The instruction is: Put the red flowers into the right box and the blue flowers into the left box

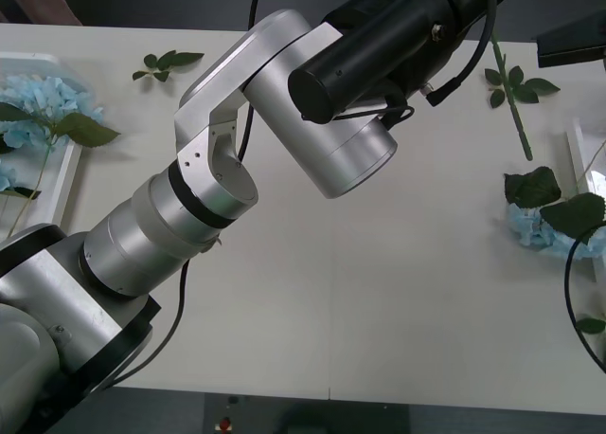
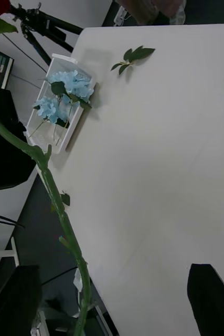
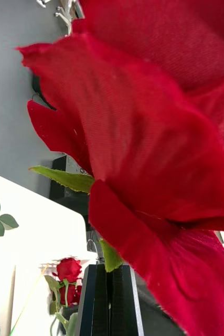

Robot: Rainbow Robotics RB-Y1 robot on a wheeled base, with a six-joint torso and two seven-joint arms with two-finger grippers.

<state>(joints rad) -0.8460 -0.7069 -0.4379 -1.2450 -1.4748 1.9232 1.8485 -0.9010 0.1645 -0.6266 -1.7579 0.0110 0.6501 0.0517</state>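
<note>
Up close, the left gripper (image 3: 110,299) has its black fingers pressed together, pinching the base of a red rose (image 3: 159,131) whose petals loom over the wrist camera. Beyond it, more red roses (image 3: 67,278) lie in the right box (image 3: 30,299). The left arm (image 1: 237,178) reaches across the white tabletop (image 1: 379,301) toward its far right corner. Blue hydrangeas (image 2: 64,94) lie in the left box (image 2: 64,137) at the left edge; another blue cluster (image 1: 540,227) rests on the tabletop near the right edge. A green stem (image 2: 54,199) crosses the right wrist view. The right gripper (image 2: 112,296) is spread.
</note>
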